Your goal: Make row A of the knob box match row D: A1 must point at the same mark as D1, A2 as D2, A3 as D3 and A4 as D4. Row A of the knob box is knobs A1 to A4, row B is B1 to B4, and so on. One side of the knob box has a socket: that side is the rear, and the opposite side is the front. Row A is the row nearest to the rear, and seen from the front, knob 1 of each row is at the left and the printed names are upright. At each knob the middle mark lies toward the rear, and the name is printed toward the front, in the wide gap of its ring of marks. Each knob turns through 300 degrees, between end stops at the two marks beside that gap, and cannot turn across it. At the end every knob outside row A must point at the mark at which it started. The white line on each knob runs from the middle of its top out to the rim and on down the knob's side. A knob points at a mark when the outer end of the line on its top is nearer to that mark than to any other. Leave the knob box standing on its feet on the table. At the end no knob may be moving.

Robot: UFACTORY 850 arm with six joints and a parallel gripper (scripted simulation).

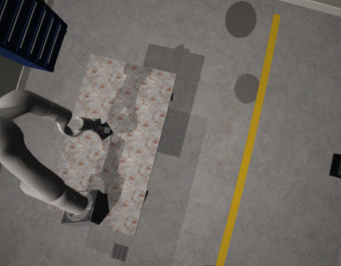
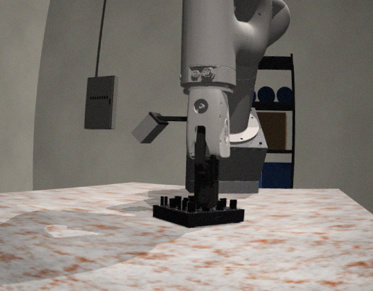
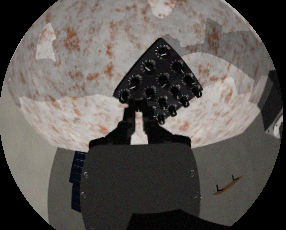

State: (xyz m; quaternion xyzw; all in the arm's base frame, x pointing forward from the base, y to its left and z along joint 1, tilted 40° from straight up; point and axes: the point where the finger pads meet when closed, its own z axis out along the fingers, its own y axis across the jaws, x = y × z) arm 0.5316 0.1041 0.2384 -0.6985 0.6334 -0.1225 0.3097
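The black knob box (image 2: 198, 218) (image 3: 164, 78) stands on its feet on the marbled table (image 2: 296, 243) (image 1: 94, 74) (image 3: 81, 53). It carries several rows of short black knobs; their white lines and names are too small to read. My gripper (image 2: 206, 204) (image 3: 138, 105) (image 1: 103, 130) points straight down over the box, and its narrow fingers are shut on a knob at the box's edge. In the wrist view the box lies as a diamond and the fingers meet its lower left edge. The held knob is hidden by the fingers, so I cannot tell which one it is.
The robot's base (image 1: 85, 207) (image 2: 242, 169) stands at the table's end behind the box. The wrist camera block (image 2: 149, 126) sticks out sideways from the wrist. A dark shelf (image 2: 276, 115) (image 1: 23, 21) stands beyond the table. A grey wall box (image 2: 100, 101) hangs at the left.
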